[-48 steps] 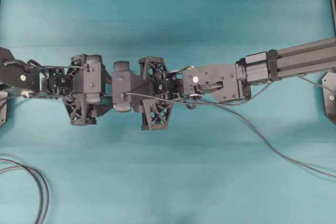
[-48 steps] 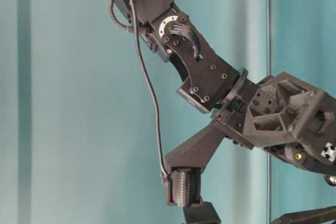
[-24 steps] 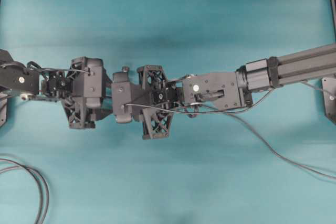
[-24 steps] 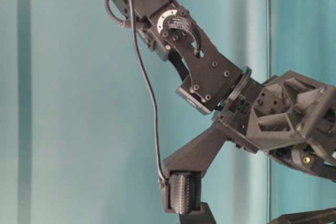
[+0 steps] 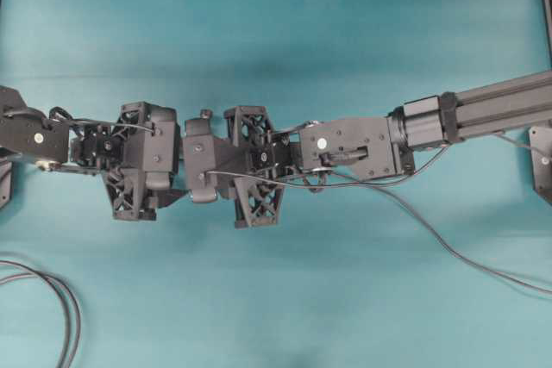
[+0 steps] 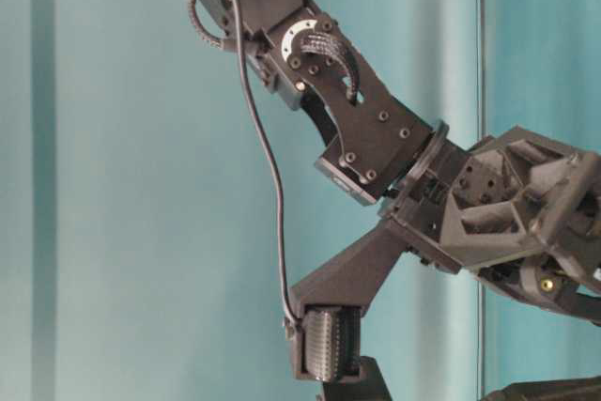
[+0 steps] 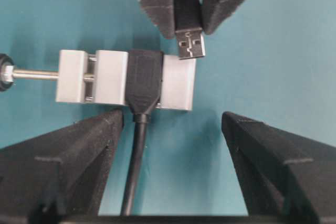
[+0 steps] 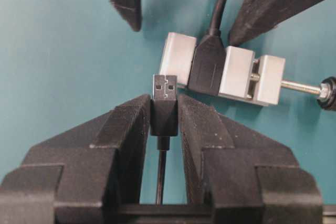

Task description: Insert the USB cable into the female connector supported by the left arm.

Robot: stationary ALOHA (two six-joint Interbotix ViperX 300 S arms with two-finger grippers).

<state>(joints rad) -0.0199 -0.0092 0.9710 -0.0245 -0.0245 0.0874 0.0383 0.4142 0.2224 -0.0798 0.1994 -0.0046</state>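
Note:
The female connector (image 7: 107,80), a white block with a black band, a rod and a black knob (image 5: 205,113), lies on the teal surface. My left gripper (image 7: 172,119) stands open around its near side. The left finger (image 7: 79,156) touches the block's lower edge and the right finger (image 7: 273,161) is well clear. My right gripper (image 8: 164,109) is shut on the dark plug of the USB cable (image 8: 164,116). Its silvery tip (image 7: 190,45) sits at the block's end corner, beside the black band and not in it. From overhead the two grippers (image 5: 168,161) (image 5: 200,161) meet nose to nose.
A looped double black cable (image 5: 52,299) lies at the bottom left. The USB cable trails off to the right across the surface (image 5: 466,256) and hangs along the right arm (image 6: 272,185). A black mount (image 5: 542,161) stands at the right edge.
The right gripper with the plug has shifted slightly down in the overhead view, uncovering the black knob. The left gripper has moved right toward it. Both jaws stand as before.

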